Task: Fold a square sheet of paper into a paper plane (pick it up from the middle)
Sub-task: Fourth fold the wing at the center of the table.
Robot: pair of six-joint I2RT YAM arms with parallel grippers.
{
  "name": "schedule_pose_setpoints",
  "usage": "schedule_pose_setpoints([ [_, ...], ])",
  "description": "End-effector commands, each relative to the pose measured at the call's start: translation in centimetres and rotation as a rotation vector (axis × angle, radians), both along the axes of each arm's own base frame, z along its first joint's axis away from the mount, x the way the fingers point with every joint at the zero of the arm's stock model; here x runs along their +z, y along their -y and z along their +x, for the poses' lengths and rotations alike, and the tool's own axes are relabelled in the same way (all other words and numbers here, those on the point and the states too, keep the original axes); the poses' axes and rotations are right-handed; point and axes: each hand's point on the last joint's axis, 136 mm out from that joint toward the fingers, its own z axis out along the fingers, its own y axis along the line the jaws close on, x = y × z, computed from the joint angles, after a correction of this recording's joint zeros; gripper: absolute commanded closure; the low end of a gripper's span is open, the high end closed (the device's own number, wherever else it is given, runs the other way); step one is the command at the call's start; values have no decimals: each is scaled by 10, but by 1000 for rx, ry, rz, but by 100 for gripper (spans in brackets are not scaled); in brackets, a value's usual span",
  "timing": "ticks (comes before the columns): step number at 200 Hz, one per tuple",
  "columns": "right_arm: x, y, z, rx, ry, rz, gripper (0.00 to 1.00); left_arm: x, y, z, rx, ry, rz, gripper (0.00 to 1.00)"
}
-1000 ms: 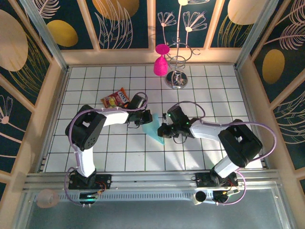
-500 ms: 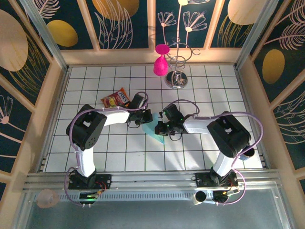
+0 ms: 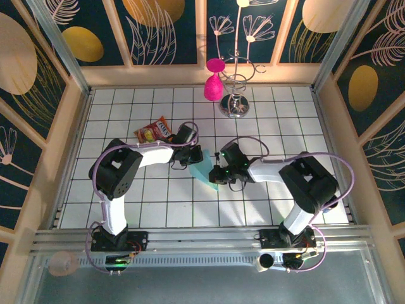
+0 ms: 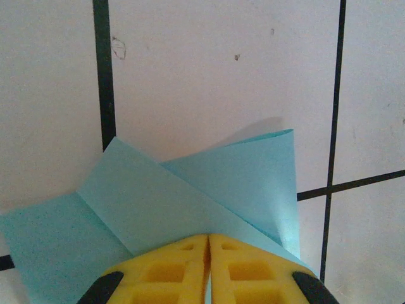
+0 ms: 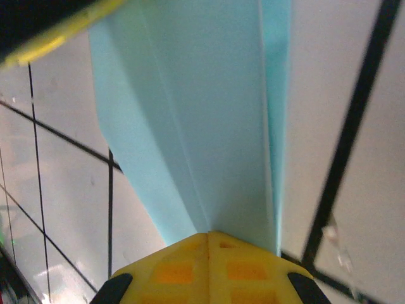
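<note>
1. Two pincers of mine are on the same piece of blue paper (image 3: pixel 204 168). It lies on the tiled table (image 3: pixel 126 101) about midway between my arms, well apart from the snack packet (image 3: pixel 154 132).
2. My left pincer (image 4: pixel 209 239) has its yellow pads pressed together with no gap, nipping the wide end of the paper (image 4: pixel 190 196). Two folded flaps fan away from the pads, and the right one seems to lift a little off the tile at its far edge.
3. My right pincer (image 5: pixel 209 235) is likewise clamped flat, on the narrow end. From there the paper (image 5: pixel 202 126) runs straight away from the pads, with its creases lying lengthwise.
4. Seen from above, the long axis of the paper slants from far-left to near-right. The left pincer (image 3: pixel 190 156) is at the far end and the right pincer (image 3: pixel 219 172) at the near, pointed end, so they face each other along that axis.
5. I judge that the next move depends on this line. Any pull or pressing stroke should run along it, since a sideways tug could twist or tear the thin sheet.
6. The loose flaps lie nearest my left pincer, but anchoring the paper looks like its job while the right does the pressing.
</note>
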Motion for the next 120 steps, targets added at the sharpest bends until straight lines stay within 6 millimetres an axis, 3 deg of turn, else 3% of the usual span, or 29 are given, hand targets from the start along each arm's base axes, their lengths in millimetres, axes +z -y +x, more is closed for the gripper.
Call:
schedule_pose_setpoints([
  [1,-23,33,-49,44,-151,-102,100,-73,-70,-33,98,-160,316,91],
  [69,-21,58,-78,4,-178,-106,100,-68,-62,-31,86,-154,275,90],
  [97,12,45,-46,-44,-49,-44,100,-43,-38,-19,41,-100,157,91],
  [120,49,33,-5,-111,83,46,96,1,-10,-1,0,-14,28,89],
])
